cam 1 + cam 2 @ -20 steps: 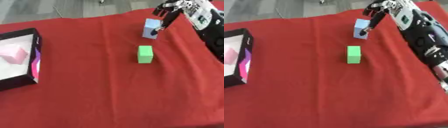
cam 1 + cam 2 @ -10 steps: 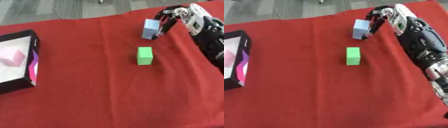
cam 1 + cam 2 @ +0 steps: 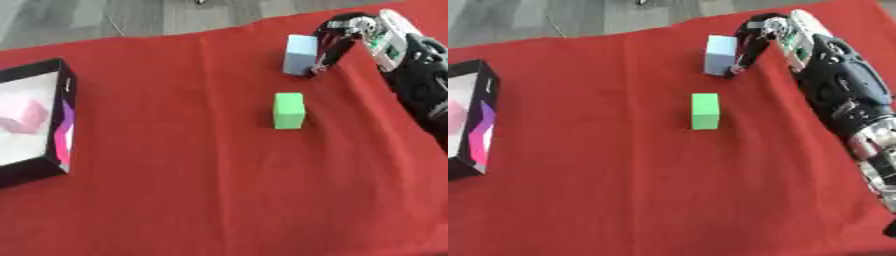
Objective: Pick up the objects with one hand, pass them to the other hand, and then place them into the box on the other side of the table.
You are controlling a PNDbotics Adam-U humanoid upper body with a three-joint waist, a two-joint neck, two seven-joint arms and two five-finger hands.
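Since a second ago, the right hand [image 3: 756, 37] has lowered beside the blue block [image 3: 720, 55], and its fingers [image 3: 325, 55] now curl down along the block's right face, with the tips near the red cloth [image 3: 175, 190]. The grip does not look closed yet: the fingers are bent and touching or almost touching that face, but nothing shows on the block's far side, so whether a thumb is pinching cannot be told.

The blue block stands upright just left of the hand. The green block [image 3: 289, 110] sits nearer the robot and a little left of the hand, apart from both. The box [image 3: 61, 115] lies well away on the opposite side, already holding a pink block [image 3: 22, 116]. The left hand is not visible.

To do this step well, the hand should probably settle so the block sits squarely between thumb and fingers before closing, otherwise the fingers may simply push it over or slide it leftward.
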